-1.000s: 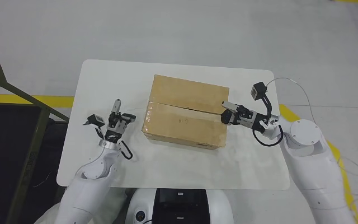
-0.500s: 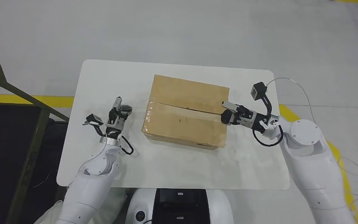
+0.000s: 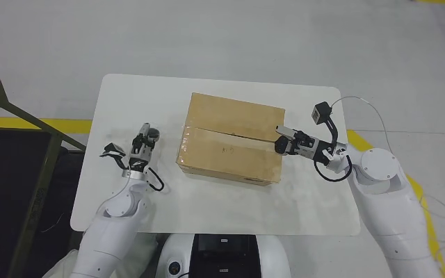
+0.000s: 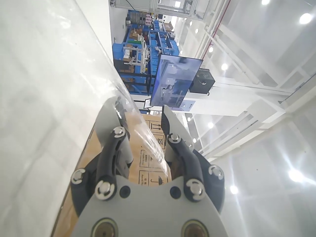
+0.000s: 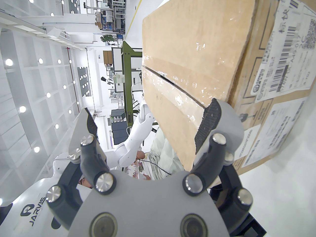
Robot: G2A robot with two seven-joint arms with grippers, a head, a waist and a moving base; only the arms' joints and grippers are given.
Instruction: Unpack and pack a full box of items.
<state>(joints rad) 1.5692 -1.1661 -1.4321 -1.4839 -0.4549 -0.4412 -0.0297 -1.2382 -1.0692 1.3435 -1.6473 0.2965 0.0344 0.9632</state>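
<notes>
Shut box (image 3: 231, 142) in the middle of the table (image 3: 125, 97), an open claw at each side.
The left gripper (image 3: 148, 132) is over the table left of the box, apart from it, fingers part-open and closing, with clear plastic film between them. The right gripper (image 3: 278, 137) is at the box's right edge by the taped seam, fingers spread wide, holding nothing.
</notes>
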